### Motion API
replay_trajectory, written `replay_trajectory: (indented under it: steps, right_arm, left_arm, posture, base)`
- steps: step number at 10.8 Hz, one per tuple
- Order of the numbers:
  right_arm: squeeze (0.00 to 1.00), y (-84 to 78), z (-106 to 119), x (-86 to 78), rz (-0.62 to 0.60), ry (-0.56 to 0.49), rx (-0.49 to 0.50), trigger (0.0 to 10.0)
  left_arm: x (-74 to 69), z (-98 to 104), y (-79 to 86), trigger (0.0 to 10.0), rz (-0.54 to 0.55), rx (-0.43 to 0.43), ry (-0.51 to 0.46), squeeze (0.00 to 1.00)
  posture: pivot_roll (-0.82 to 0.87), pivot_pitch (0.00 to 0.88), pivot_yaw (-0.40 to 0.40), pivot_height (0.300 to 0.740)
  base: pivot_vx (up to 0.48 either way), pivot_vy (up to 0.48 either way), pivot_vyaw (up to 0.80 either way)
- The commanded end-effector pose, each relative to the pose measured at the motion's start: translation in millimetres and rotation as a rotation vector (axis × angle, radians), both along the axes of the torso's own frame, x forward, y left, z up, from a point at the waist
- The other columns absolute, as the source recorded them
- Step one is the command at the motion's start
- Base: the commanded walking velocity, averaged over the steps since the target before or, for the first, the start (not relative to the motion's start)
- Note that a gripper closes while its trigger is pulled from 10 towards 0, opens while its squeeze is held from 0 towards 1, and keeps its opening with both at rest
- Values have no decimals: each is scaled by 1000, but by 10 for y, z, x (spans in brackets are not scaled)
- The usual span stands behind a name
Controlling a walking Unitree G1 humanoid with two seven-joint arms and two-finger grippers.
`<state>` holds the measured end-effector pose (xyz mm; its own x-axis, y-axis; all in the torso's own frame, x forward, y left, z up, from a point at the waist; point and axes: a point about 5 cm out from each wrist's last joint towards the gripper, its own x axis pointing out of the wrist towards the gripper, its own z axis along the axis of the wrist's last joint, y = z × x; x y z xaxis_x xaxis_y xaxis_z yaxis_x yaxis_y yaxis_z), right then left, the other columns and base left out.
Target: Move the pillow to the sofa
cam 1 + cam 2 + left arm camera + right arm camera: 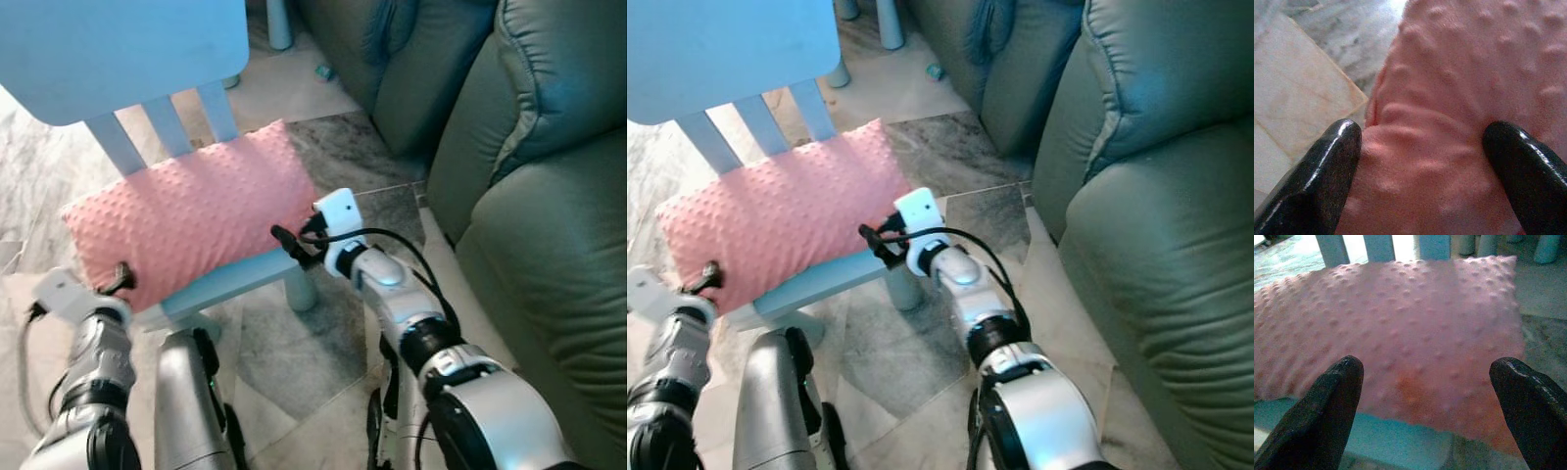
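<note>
We are about to grip the pillow [196, 220] with our left gripper [1420, 161]; our right gripper [1425, 406] is gaping wide, sofa [529, 196] waiting

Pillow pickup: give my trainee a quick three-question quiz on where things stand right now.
1. True or false: the pillow lies on the sofa.
2. Which gripper has pillow fabric between its open fingers? A left B right
3. Fill in: the pillow rests on a blue ____.

Key: 1 false, it is on the chair; 2 A, the right is open too, just short of the pillow's edge; 3 chair.
</note>
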<state>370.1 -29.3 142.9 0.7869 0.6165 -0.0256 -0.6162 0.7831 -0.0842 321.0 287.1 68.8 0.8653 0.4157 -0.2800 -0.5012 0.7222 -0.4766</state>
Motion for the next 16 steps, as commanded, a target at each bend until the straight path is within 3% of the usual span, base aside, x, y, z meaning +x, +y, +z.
replay_trajectory:
  steps: [1, 3, 7, 9, 10, 13, 15, 16]
  right_arm:
    - [0, 26, -39, -16, -18, 6, 1, 10000]
    - [0, 22, 13, 12, -60, 26, 111, 10000]
    - [0, 29, 151, 70, -87, 6, 162, 10000]
    - [0, -29, 135, 78, -96, 4, 166, 10000]
    - [0, -79, 147, 95, -113, 3, 182, 10000]
    - [0, -223, 211, 150, -140, -5, 219, 10000]
    - [0, -232, 191, 144, -128, 4, 221, 10000]
    - [0, -189, 127, 113, -91, 41, 226, 10000]
  left_arm:
    - [-47, -83, 1, 10000, -18, -10, 33, 0]
    - [23, 10, 4, 10000, -35, -9, -13, 0]
    - [103, 341, 166, 10000, 69, 163, -68, 0]
    - [92, 334, 171, 10000, 91, 138, -67, 0]
    - [64, 367, 230, 10000, 103, 212, -70, 0]
    - [24, 541, 368, 10000, 153, 278, -137, 0]
    - [39, 557, 345, 10000, 130, 266, -145, 0]
    - [61, 348, 254, 10000, 57, 110, -83, 0]
  posture:
    - [-148, 401, 20, 481]
    - [-143, 408, 25, 481]
    - [-128, 408, 28, 481]
    - [-131, 399, 31, 481]
    - [-131, 397, 33, 481]
    - [-134, 396, 40, 481]
    - [-130, 398, 40, 481]
    - [-128, 399, 37, 481]
  base:
    - [0, 0, 0]
    - [0, 0, 0]
    - [0, 0, 0]
    - [0, 0, 0]
    - [0, 0, 0]
    - [0, 0, 0]
    - [0, 0, 0]
    - [0, 0, 0]
